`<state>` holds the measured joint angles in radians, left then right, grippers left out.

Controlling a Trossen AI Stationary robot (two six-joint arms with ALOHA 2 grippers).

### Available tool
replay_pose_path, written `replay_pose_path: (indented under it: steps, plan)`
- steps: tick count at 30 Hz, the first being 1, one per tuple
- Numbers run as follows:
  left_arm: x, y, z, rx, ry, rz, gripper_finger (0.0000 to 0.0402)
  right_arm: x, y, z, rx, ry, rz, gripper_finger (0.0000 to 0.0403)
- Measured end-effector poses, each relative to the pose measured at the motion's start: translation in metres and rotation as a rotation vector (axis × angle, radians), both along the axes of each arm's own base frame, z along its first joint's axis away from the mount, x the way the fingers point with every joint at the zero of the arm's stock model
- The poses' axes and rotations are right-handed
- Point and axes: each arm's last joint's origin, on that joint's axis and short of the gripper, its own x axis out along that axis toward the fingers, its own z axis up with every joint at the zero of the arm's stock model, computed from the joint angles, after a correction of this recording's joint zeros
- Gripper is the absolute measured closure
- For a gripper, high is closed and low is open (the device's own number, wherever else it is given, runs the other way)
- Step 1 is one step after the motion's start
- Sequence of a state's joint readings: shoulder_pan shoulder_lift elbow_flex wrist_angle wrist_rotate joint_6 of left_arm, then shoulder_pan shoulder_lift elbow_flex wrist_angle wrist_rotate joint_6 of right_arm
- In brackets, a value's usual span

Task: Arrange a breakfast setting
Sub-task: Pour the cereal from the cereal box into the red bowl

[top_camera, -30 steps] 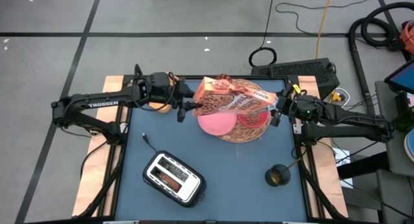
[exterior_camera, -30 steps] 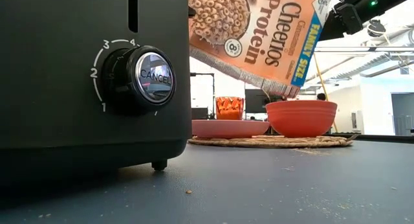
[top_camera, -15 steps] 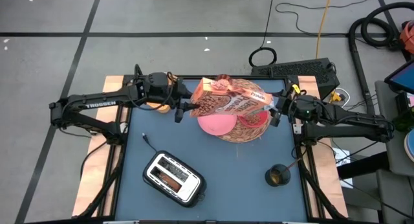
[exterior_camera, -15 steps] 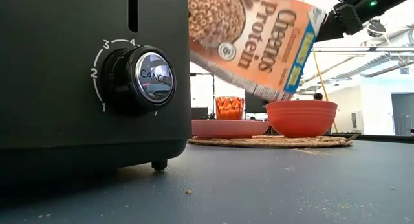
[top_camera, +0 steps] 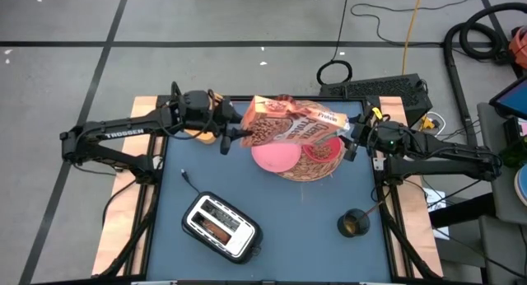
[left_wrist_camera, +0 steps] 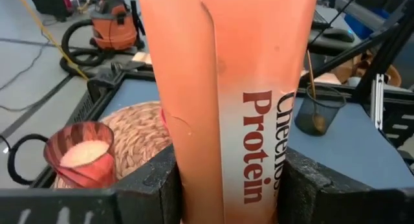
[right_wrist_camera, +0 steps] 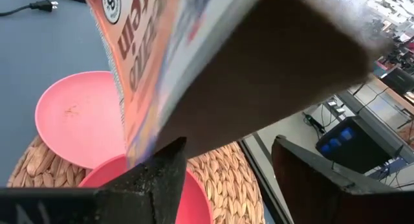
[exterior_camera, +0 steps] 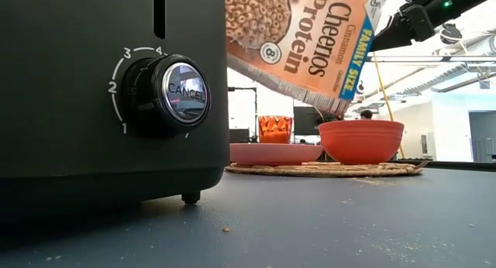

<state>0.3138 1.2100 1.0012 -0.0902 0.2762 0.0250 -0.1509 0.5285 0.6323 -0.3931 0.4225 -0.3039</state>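
Tilted over the red bowl (exterior_camera: 361,141) at the mat's (top_camera: 317,169) three o'clock, the Cheerios box (top_camera: 288,127) is clamped at one end by the left gripper (top_camera: 224,133), with the right gripper (top_camera: 349,143) part open at the other; light, crushable cardboard is best held across its narrow edges.

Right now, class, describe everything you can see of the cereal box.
The cereal box is orange-brown cardboard printed with cereal rings, "Cheerios Protein" and a blue "Family Size" band. It is held in the air, tilted, its lower end above the red bowl on the woven mat. The left gripper clamps its narrow sides; the right gripper meets the other end.
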Motion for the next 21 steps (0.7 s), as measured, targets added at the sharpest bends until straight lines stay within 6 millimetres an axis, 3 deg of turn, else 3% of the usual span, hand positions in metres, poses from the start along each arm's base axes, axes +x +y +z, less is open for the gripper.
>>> replay_pose_path:
  steps: [16,21]
  plan:
    - [-0.0039,-0.0013,0.0077,0.032,-0.042,-0.005,0.0224,0.0,0.0,0.0,-0.003,0.002,0.001,0.0188]
    - [-0.001,-0.0003,-0.0018,0.003,0.022,-0.002,0.0224,0.0,0.0,0.0,-0.003,0.002,0.001,0.0188]
